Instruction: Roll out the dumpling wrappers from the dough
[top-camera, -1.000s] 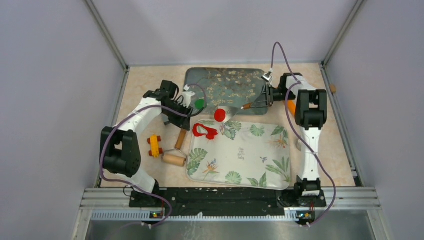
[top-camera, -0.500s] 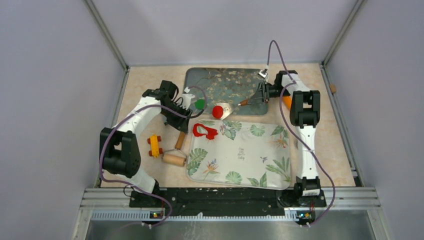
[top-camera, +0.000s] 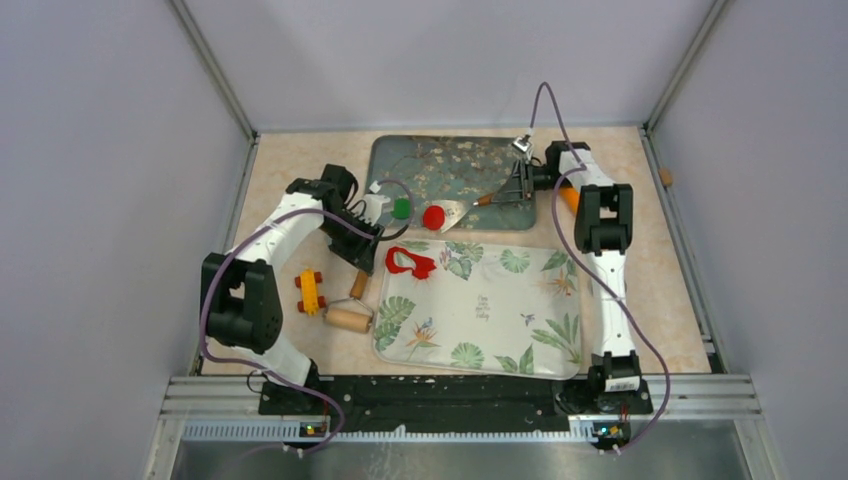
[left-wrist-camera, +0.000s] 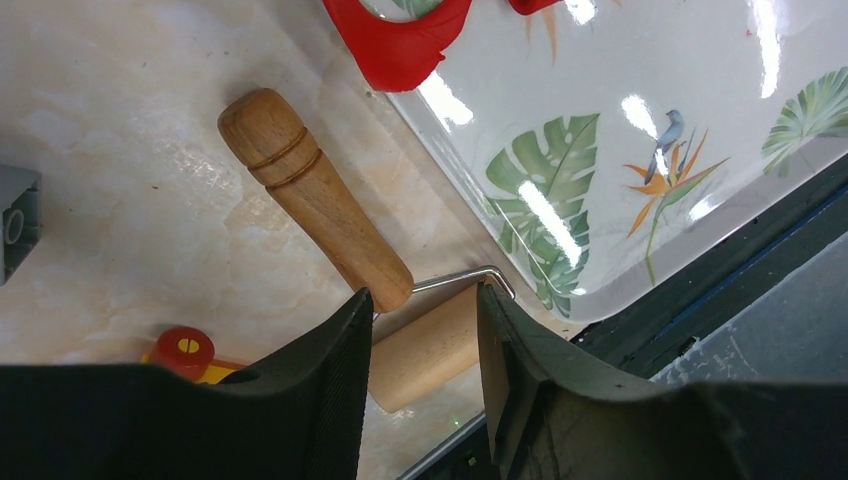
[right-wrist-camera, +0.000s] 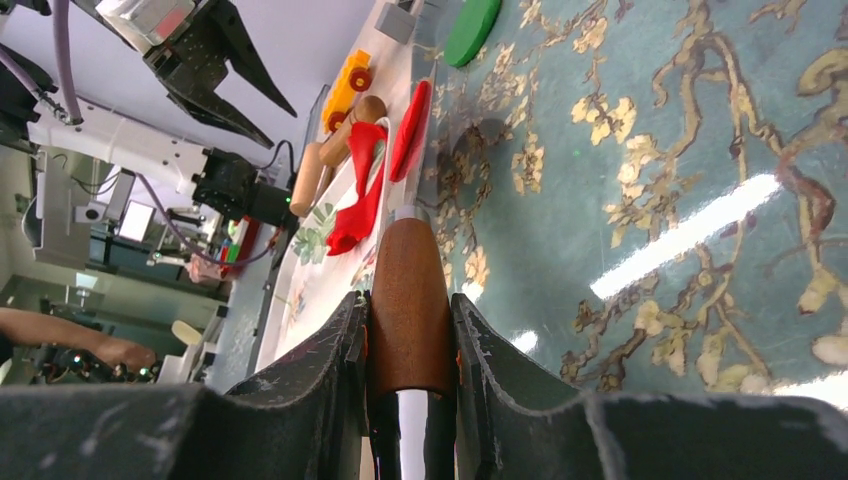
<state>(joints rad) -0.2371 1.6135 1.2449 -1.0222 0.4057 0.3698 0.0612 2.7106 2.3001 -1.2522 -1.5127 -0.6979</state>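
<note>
The green wrapper (top-camera: 401, 208) lies on the dark floral tray (top-camera: 450, 160). The red wrapper (top-camera: 434, 216) sits at the tip of the metal spatula blade (top-camera: 457, 211), right of the green one. My right gripper (top-camera: 511, 192) is shut on the spatula's brown handle (right-wrist-camera: 410, 300). The right wrist view shows the red wrapper (right-wrist-camera: 412, 125) edge-on and the green wrapper (right-wrist-camera: 472, 28) beyond it. My left gripper (top-camera: 368, 245) is open and empty, hovering over the wooden rolling pin (top-camera: 349, 310). In the left wrist view, the left gripper (left-wrist-camera: 422, 300) frames the rolling pin (left-wrist-camera: 430, 350).
A ragged red scrap (top-camera: 408, 262) with a hole lies on the corner of the leaf-print tray (top-camera: 500, 320). A yellow toy car (top-camera: 309, 290) stands left of the rolling pin. A small grey block (left-wrist-camera: 15, 220) sits on the beige table. Walls enclose three sides.
My right gripper moved the spatula and the red wrapper away from me and left, onto the dark tray beside the green one. My left gripper drew back toward the rolling pin.
</note>
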